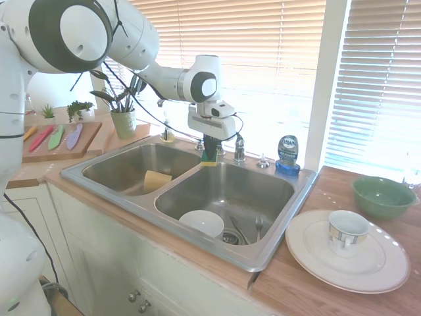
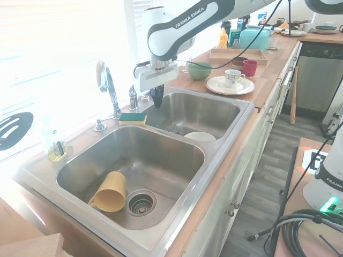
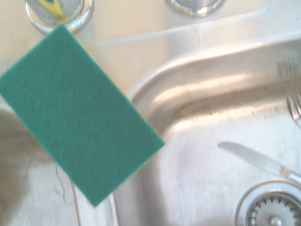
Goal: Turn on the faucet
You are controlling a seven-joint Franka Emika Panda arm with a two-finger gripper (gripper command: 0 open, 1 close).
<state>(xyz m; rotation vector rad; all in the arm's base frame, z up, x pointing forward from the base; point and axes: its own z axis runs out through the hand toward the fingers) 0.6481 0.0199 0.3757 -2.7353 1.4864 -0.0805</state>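
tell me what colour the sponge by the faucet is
Green on top with a yellow base; second exterior view.

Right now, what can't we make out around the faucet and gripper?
- Faucet spout: washed out by window glare in the first exterior view.
- Lever handle: small and backlit; its position is unreadable.
- Gripper: dark against the sink; open or shut is unclear in both exterior views.
- Wrist view: the sponge covers the left part; of the faucet, only the base shows, cut by the edge.
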